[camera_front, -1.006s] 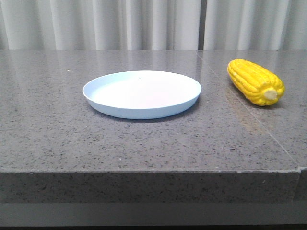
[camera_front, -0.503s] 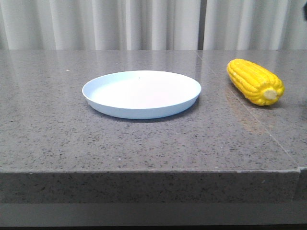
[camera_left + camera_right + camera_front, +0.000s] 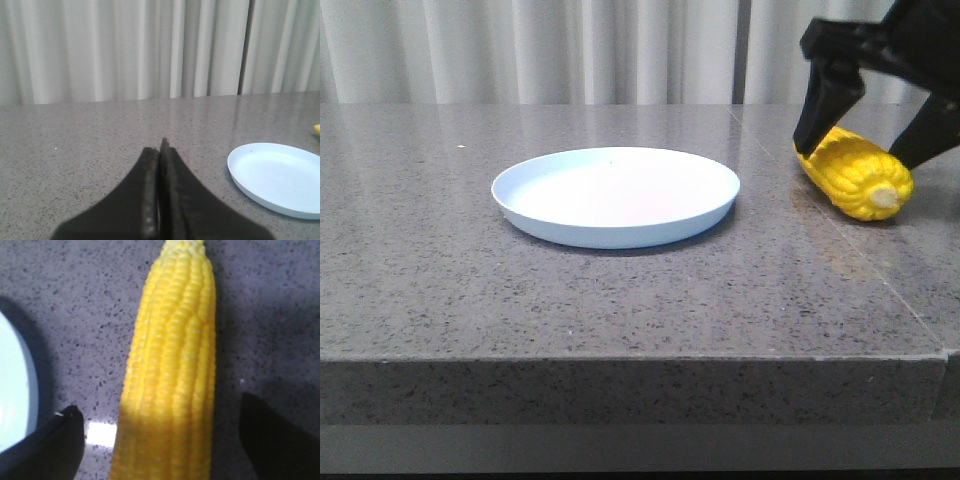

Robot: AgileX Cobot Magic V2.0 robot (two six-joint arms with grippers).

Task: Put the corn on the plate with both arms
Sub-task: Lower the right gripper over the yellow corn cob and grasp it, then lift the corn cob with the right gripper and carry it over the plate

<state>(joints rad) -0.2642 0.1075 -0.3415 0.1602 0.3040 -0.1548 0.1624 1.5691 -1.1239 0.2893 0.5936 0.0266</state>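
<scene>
The yellow corn (image 3: pixel 856 171) lies on the grey stone table at the right, stub end toward the front. The pale blue plate (image 3: pixel 615 195) sits near the middle, empty. My right gripper (image 3: pixel 865 145) is open and straddles the cob's far half from above, one finger (image 3: pixel 820 105) on each side, not closed on it. In the right wrist view the corn (image 3: pixel 172 370) lies between the spread fingers (image 3: pixel 55 445). My left gripper (image 3: pixel 161 150) is shut and empty, over bare table left of the plate (image 3: pixel 280 177); it is out of the front view.
The table's front edge (image 3: pixel 620 360) runs across the front view. A seam in the stone (image 3: pixel 840 235) runs from the back past the corn to the right front. White curtains (image 3: pixel 570 50) hang behind the table.
My right gripper has come into the front view from the upper right and lowered over the corn, open. The corn and plate have not moved.
</scene>
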